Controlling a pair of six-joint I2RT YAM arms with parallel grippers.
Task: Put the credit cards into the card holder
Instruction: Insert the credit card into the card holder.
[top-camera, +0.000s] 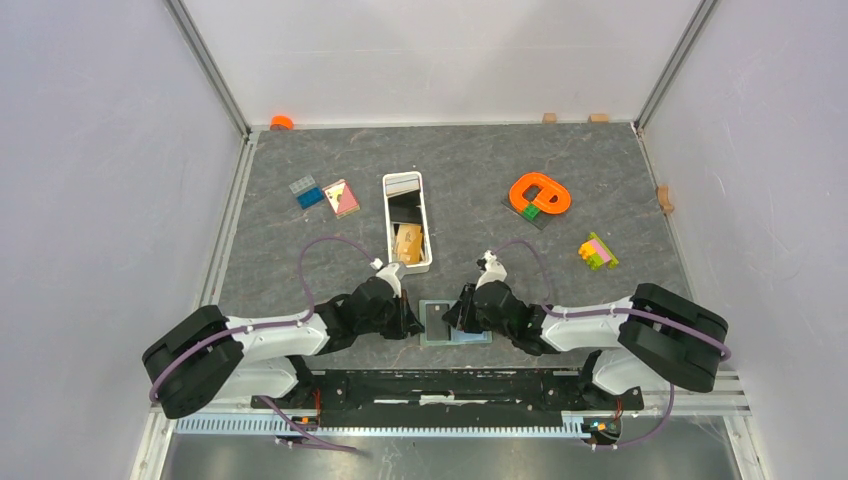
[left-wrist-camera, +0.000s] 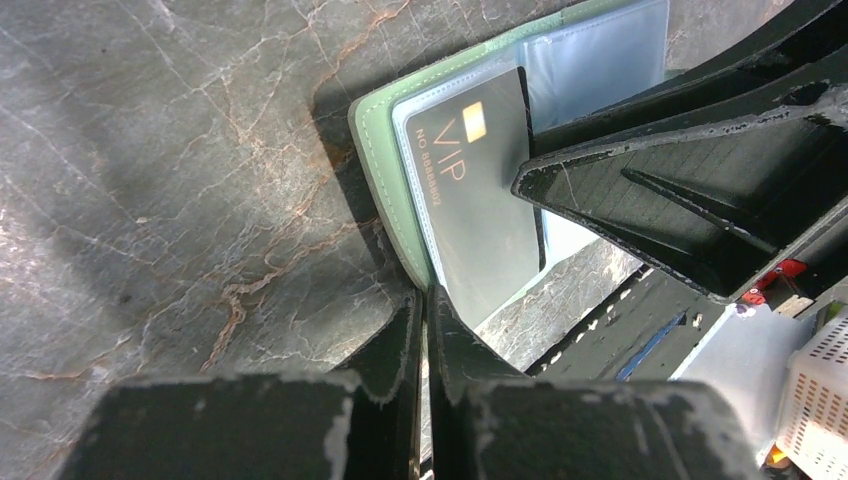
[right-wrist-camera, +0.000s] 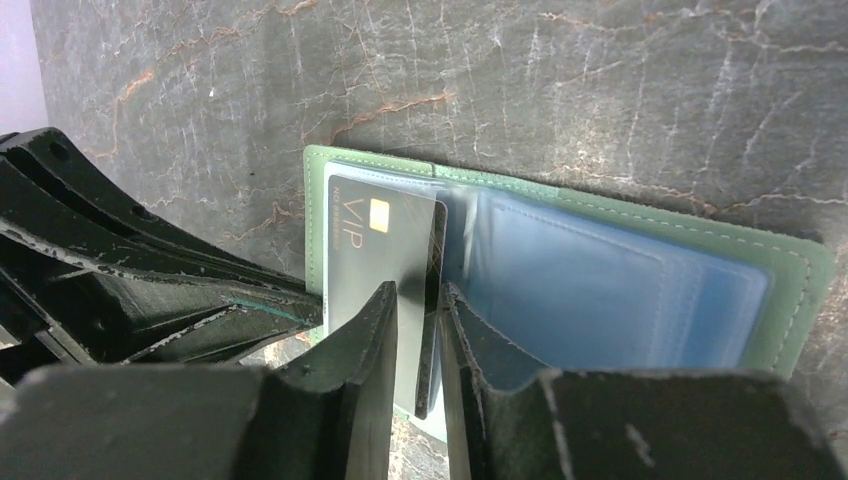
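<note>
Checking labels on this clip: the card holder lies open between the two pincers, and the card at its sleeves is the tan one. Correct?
Not quite. The card is black, printed VIP with a gold chip, not tan; the right wrist view shows it. The card holder does lie open between the left pincer and the right pincer.

"VIP" on black card (left-wrist-camera: 480, 200), small number line blurred
</note>
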